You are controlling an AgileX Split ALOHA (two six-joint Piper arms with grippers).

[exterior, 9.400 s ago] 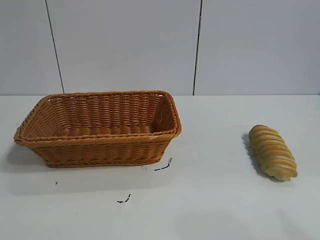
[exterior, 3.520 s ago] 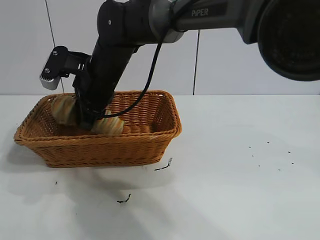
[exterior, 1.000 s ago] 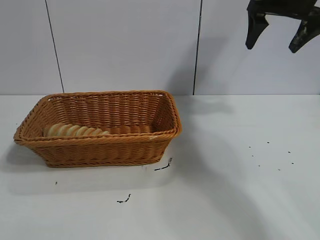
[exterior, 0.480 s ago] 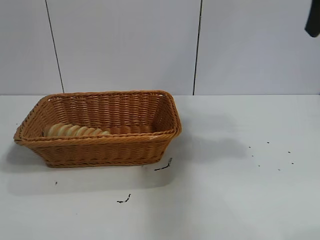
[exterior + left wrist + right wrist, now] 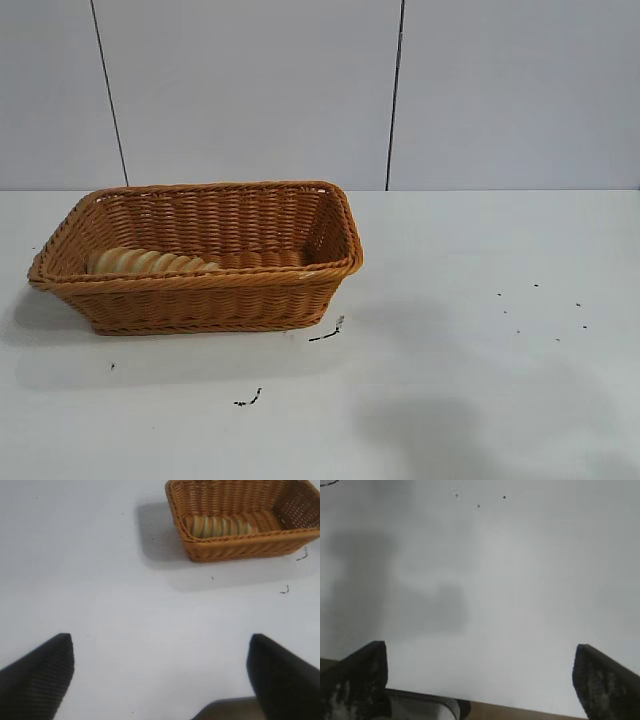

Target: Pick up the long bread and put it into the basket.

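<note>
My right hand (image 5: 480, 680) is spread wide, fingers far apart and nothing between them, hanging over bare white counter (image 5: 520, 580); only a few dark specks (image 5: 479, 505) and my own shadow lie under it. It is out of the exterior view. My left hand (image 5: 160, 675) is likewise spread and empty, parked over bare counter well apart from the basket (image 5: 220, 550), which it looks at from a distance.

The long bread (image 5: 150, 262) lies inside the basket (image 5: 200, 290), flat on the floor at the left end, tucked along the near wall, ridges showing just above the braided rim. From the left wrist view the long bread (image 5: 217, 526) sits fully below the rim, nothing overhanging.

Judgement: placement done; both hands are clear because nothing needs holding. Small dark marks (image 5: 328, 332) sit on the counter in front of the basket.
</note>
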